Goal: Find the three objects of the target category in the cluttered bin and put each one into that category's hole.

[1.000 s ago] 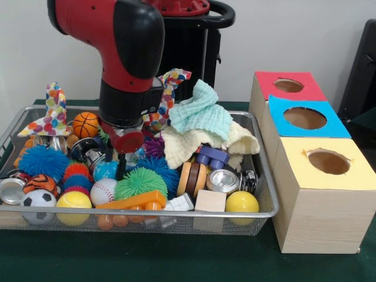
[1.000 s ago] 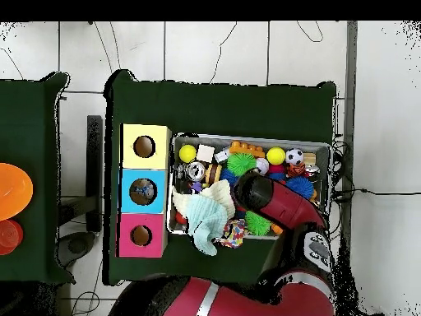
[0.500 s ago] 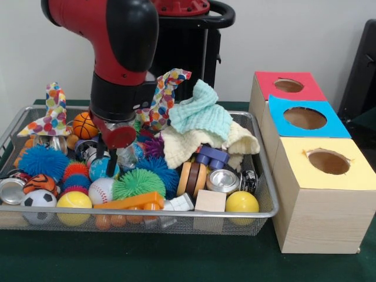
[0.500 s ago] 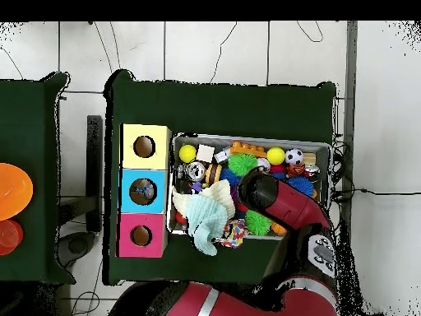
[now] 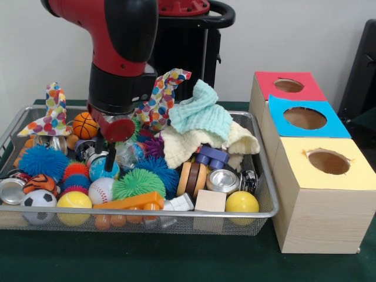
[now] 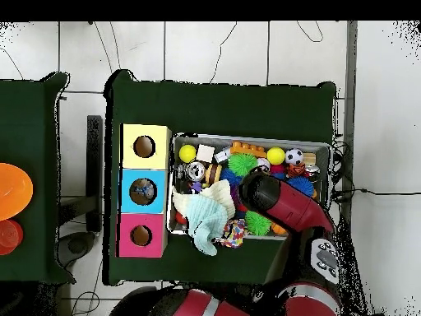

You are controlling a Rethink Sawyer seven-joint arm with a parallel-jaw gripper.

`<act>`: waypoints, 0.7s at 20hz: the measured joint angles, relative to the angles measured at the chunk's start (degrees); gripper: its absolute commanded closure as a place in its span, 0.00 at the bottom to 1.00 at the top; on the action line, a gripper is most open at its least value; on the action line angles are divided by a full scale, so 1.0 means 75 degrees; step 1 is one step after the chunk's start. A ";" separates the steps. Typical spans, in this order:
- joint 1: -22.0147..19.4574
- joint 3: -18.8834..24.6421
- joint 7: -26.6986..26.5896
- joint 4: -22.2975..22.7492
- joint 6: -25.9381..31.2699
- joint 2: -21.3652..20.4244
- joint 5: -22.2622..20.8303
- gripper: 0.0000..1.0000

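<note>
the gripper [image 5: 106, 155] is down in the cluttered bin [image 5: 265, 212] and i cannot tell its grip, while a can [image 5: 222, 180] and another can [image 5: 12, 190] wait inside.

Bright, even light — soft (slightly blurry).

Gripper [image 5: 104, 154] shifted sideways over bin [image 5: 176, 218], slightly raised.
</note>
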 measured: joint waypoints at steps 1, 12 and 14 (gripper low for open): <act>0.0000 0.0007 0.0000 0.0007 0.0000 0.0006 0.0002 0.00; 0.0018 0.0069 0.0000 0.0008 0.0000 0.0345 0.0157 0.00; 0.0028 0.0069 0.0000 0.0008 0.0000 0.0339 0.0193 0.00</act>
